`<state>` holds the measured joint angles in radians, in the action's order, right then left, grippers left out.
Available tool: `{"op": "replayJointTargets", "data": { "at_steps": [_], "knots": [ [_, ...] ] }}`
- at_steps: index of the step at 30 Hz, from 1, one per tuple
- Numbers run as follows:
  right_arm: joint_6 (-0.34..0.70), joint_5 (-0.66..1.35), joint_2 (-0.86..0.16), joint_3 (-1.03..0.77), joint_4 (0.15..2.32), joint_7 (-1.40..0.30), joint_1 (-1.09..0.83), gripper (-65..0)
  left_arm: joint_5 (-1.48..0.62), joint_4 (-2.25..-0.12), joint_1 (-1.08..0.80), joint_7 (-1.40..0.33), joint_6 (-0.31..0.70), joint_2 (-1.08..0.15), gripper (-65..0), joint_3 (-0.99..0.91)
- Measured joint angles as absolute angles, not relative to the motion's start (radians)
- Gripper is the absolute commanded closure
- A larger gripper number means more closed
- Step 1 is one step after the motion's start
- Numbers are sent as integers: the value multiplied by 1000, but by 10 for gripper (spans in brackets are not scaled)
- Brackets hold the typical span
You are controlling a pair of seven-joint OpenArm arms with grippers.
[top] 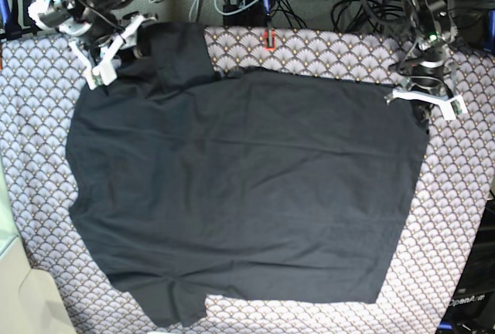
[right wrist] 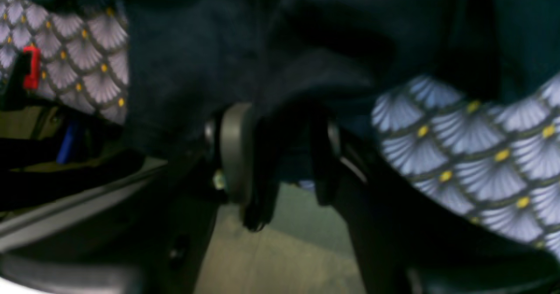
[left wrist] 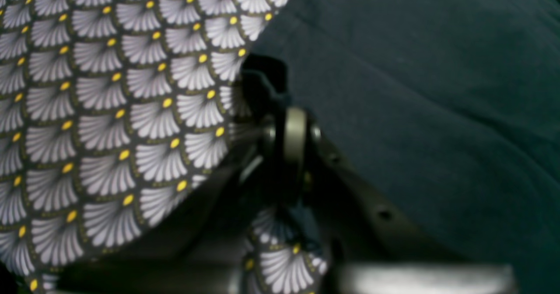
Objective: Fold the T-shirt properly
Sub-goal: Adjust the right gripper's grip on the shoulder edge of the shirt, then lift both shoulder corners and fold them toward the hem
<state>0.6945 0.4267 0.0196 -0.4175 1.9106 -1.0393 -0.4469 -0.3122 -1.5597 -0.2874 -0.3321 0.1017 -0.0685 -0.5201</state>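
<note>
The T-shirt (top: 240, 195), judged soft and limp, was spread across the patterned tabletop (top: 464, 218), pinched at one far-edge corner by the shut left gripper (top: 421, 110), with the half-open right gripper (top: 128, 44) at the other.

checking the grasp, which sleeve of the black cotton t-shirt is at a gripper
The far sleeve, at the base view's top left, beside the right gripper; the other sleeve lies at the near edge, no gripper close.

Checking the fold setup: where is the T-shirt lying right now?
In the base view the T-shirt lies spread flat across the middle of the patterned tablecloth, with the right hand at its far-left corner and the left hand at its far-right corner.
</note>
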Motion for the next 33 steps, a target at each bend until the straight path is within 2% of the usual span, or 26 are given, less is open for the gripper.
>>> {"op": "replayJointTargets", "data": {
  "at_steps": [11, 17, 24, 33],
  "knots": [
    [694, 426, 19, -418, 1895, -1035, -447, -196, -312, -1560, -300, -329, 102, -68, 0, -520],
    [694, 433, 19, -419, 1805, -1025, -421, -190, -313, -1560, -301, -327, 102, -68, 0, -520],
    [694, 431, 19, -418, 1792, -1022, -413, 0, -312, -1560, -302, -325, 101, -68, 0, -521],
    [694, 418, 20, -418, 1833, -1048, -402, 0, -312, -1560, -301, -325, 101, -68, 0, -521]
  ]
}}
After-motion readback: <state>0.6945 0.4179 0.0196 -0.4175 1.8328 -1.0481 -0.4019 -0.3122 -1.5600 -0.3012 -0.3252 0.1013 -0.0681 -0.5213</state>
